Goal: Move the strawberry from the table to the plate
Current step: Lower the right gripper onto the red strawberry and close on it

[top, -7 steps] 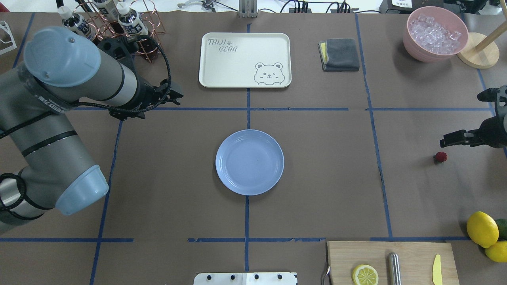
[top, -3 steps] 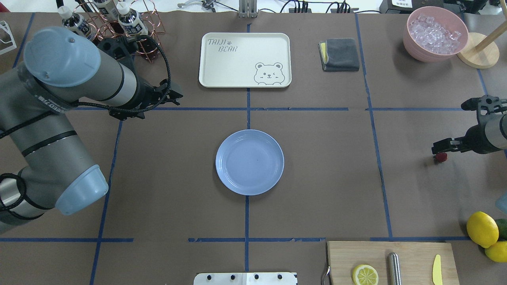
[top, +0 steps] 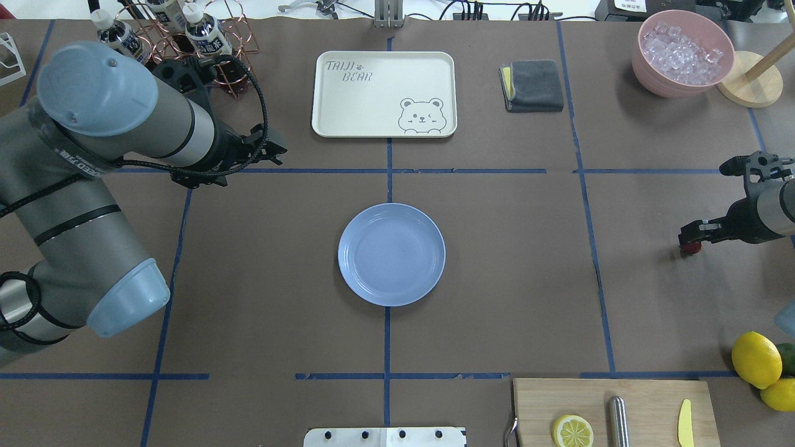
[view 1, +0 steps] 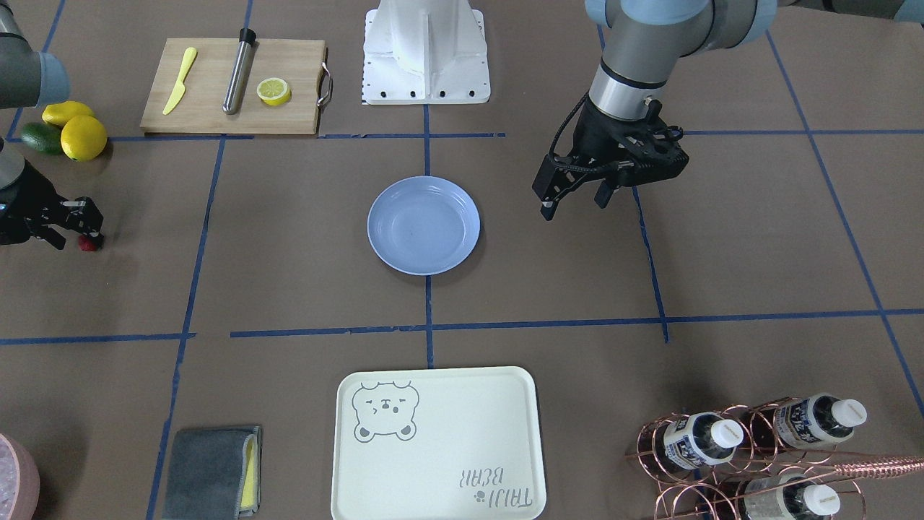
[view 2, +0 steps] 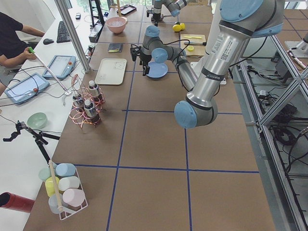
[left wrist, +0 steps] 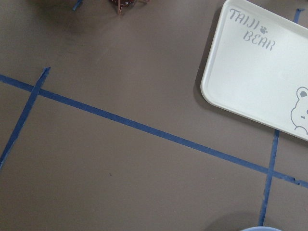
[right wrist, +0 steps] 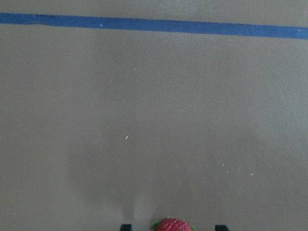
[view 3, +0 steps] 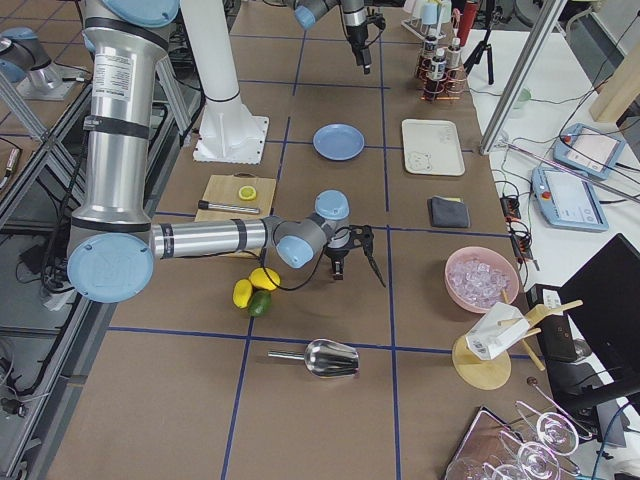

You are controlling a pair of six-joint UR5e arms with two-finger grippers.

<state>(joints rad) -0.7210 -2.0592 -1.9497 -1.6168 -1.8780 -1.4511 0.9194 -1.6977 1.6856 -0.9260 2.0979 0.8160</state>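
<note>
Lowered since earlier onto strawberry (right wrist: 172,224), well apart from plate (top: 391,254), with right gripper (top: 687,241) spread astride it for pinching.

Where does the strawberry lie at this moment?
In the overhead view, the strawberry lies on the table far right of the plate, between the fingertips of the open right pincer.

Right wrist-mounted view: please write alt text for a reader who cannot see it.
A red strawberry sits at the bottom edge on the brown table, between the two dark fingertips of the right gripper, which stand apart from it on either side. A blue tape line crosses the top.
</note>
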